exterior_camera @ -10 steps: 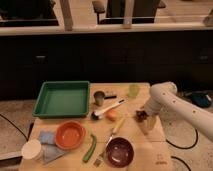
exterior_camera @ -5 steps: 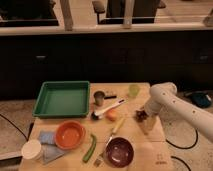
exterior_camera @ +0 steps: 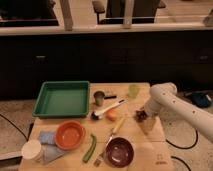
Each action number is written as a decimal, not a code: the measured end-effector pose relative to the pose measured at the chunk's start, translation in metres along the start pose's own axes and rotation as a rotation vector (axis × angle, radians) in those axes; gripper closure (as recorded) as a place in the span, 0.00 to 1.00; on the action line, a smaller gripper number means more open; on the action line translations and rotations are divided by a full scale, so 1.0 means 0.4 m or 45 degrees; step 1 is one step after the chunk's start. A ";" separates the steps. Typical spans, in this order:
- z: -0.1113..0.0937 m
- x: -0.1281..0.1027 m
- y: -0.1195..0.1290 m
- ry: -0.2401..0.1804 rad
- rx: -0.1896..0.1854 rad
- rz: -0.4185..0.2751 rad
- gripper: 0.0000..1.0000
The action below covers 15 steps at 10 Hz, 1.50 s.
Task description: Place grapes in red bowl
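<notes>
Pincer (exterior_camera: 144,120) wide at grapes (exterior_camera: 140,115), tabletop (exterior_camera: 155,150) 3 o'clock | soft, light, crushable | you grip mid-bunch, gently

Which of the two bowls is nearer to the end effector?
The dark purple round bowl in front. The end effector is beside the dark reddish grape bunch; the orange-red round bowl lies farther left.

A pale wooden bench (exterior_camera: 159,156) stands on a light, speckled floor (exterior_camera: 15,111). Behind it runs a long, dark cabinet front (exterior_camera: 100,57), topped by a pale ledge (exterior_camera: 165,27). Beyond the ledge rise two white posts (exterior_camera: 66,15) and a dark chair (exterior_camera: 106,7). Black cables (exterior_camera: 12,125) curl over the floor on both sides, and a blue thing (exterior_camera: 202,99) lies at the right. The light is dim and warm.
</notes>
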 end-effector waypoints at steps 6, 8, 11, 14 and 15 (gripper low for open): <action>0.005 -0.003 0.003 -0.011 -0.010 0.006 0.20; 0.006 -0.004 0.004 -0.015 -0.013 0.008 0.20; 0.008 -0.006 0.004 -0.022 -0.018 0.011 0.20; 0.010 -0.007 0.006 -0.028 -0.023 0.015 0.20; 0.011 -0.008 0.006 -0.030 -0.024 0.014 0.20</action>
